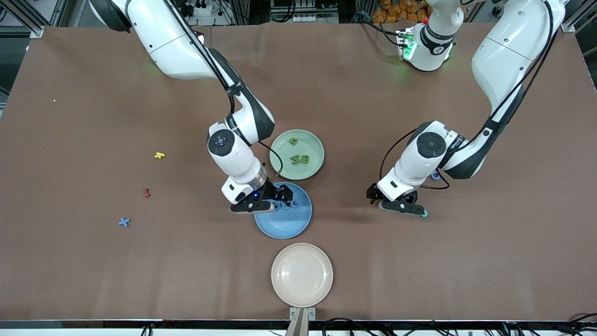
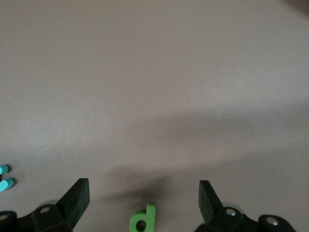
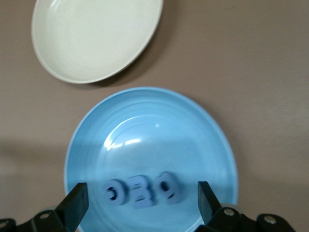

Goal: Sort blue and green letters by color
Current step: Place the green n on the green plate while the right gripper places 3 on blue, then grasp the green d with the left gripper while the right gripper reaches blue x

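Note:
My right gripper [image 1: 273, 201] [image 3: 142, 193] hangs open low over the blue plate [image 1: 285, 232] [image 3: 149, 116]. Three blue letters [image 3: 142, 191] [image 1: 285, 207] lie side by side in the plate, between the spread fingers and free of them. The green plate [image 1: 315, 141] beside it holds three green letters [image 1: 299, 159]. My left gripper [image 1: 397, 205] [image 2: 144, 193] is open just above the table with a green letter [image 2: 143, 220] lying between its fingers, untouched; the front view hides this letter. A blue X [image 1: 124, 222] lies toward the right arm's end. Another blue letter [image 1: 435, 175] peeks out by the left arm.
A cream plate [image 1: 302, 274] [image 3: 96, 38] sits nearest the front camera, bare inside. A yellow letter [image 1: 160, 155] and a dark red letter [image 1: 147, 192] lie toward the right arm's end. A small teal piece [image 1: 423, 214] [image 2: 4, 177] rests beside the left gripper.

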